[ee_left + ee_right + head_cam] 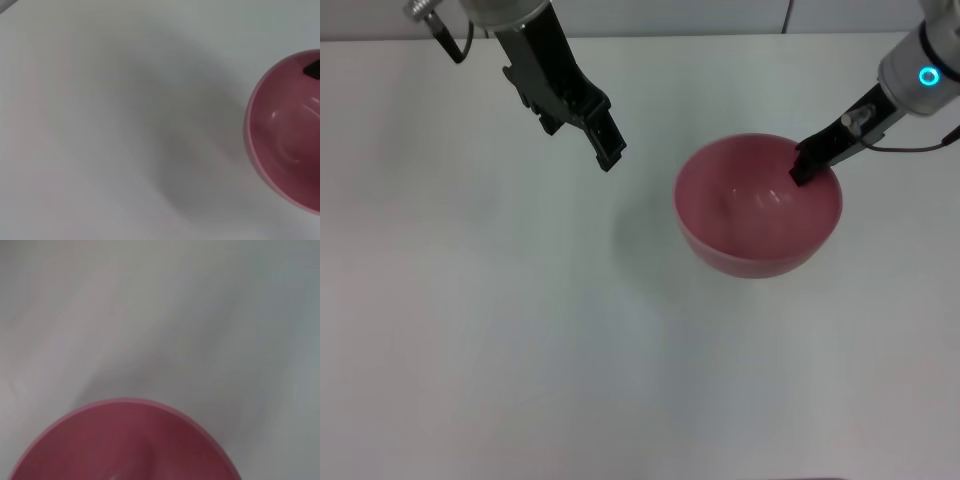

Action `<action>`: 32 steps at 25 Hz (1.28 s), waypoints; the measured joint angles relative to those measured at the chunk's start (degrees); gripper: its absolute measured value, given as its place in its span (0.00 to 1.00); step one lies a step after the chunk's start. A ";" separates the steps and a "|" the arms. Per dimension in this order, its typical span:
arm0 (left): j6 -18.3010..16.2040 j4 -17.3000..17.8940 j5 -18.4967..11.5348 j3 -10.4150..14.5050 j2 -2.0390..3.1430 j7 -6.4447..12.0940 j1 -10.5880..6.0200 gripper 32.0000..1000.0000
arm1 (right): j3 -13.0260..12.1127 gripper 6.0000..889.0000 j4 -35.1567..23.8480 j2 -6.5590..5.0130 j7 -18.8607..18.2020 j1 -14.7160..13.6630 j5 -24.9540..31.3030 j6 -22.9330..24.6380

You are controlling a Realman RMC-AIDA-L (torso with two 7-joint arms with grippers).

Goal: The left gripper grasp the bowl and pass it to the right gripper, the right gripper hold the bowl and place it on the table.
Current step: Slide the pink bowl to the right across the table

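White table [470,350] fills the frame. Pink-red bowl [757,205] upright, right of centre in the head view; whether it rests on the surface or hangs just above, cannot tell. Left gripper [605,140] at upper centre-left, apart from the bowl, holding nothing, fingers close together. Right gripper [807,163] at upper right, reaching down over the bowl's far-right rim, clamped on that rim.
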 joint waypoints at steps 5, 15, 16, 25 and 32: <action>1.53 -1.88 -0.29 1.06 -0.02 -0.17 0.19 0.86 | 0.00 0.03 1.16 0.17 -1.72 -1.47 -0.03 -4.38; 2.00 -2.38 -0.38 1.06 -0.03 0.01 0.74 0.86 | -0.06 0.03 3.28 0.42 -3.22 -2.58 -0.90 -9.21; 2.00 -2.38 -0.38 1.06 -0.03 0.06 0.82 0.86 | -0.06 0.03 3.41 0.43 -3.29 -2.81 -0.91 -9.65; 2.32 -3.69 -0.38 1.06 -0.03 0.52 1.04 0.86 | -0.06 0.03 4.93 0.99 -4.70 -4.11 -0.91 -12.84; 2.74 -4.54 -0.38 1.06 -0.03 0.72 1.05 0.86 | -0.06 0.03 5.13 1.28 -4.90 -4.62 -0.91 -14.00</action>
